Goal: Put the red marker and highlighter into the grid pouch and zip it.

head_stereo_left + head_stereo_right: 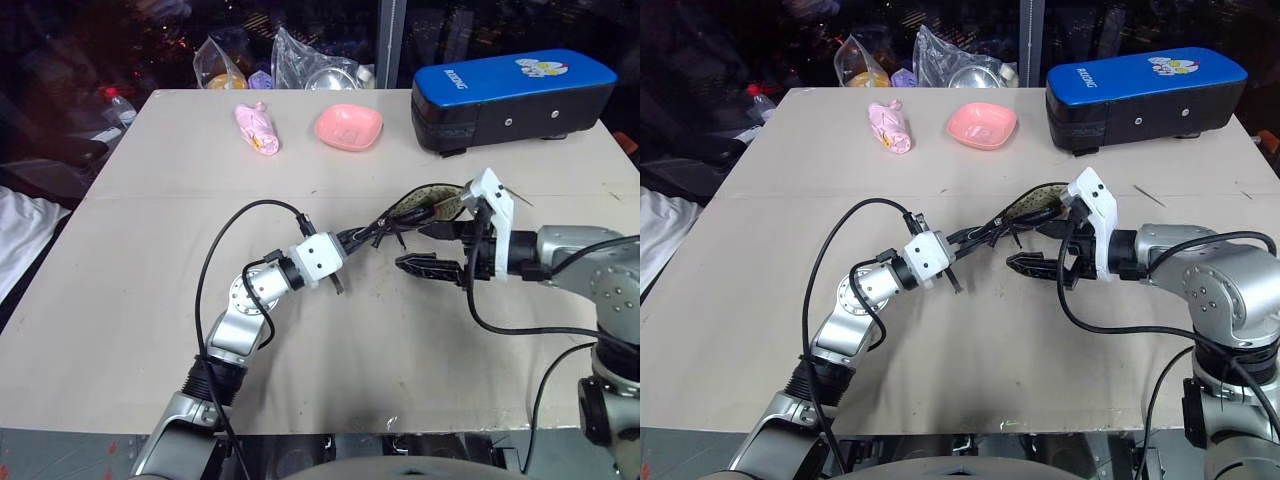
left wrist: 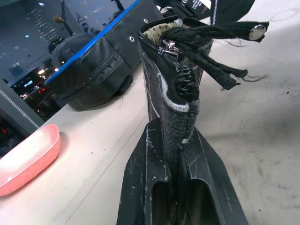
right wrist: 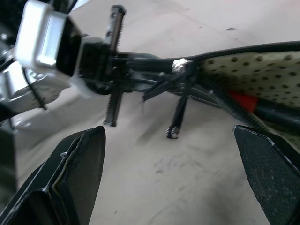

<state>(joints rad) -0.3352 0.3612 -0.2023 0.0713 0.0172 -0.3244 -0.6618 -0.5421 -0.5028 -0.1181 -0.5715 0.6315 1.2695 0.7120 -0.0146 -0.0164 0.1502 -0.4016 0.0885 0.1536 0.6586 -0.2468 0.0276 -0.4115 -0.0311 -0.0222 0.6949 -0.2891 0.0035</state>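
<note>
Non-task items on the beige table

A large black case with a blue top is placed at the far right of the table; white lettering and a small cartoon print are carried on its blue lid. A pink shallow dish is set just to the left of the case, apart from it. A small pink wrapped object is laid further left, near the dish but not touching it. Clear plastic bags with unidentifiable contents are located beyond the far table edge. A white cloth is seen off the left table edge.
</note>
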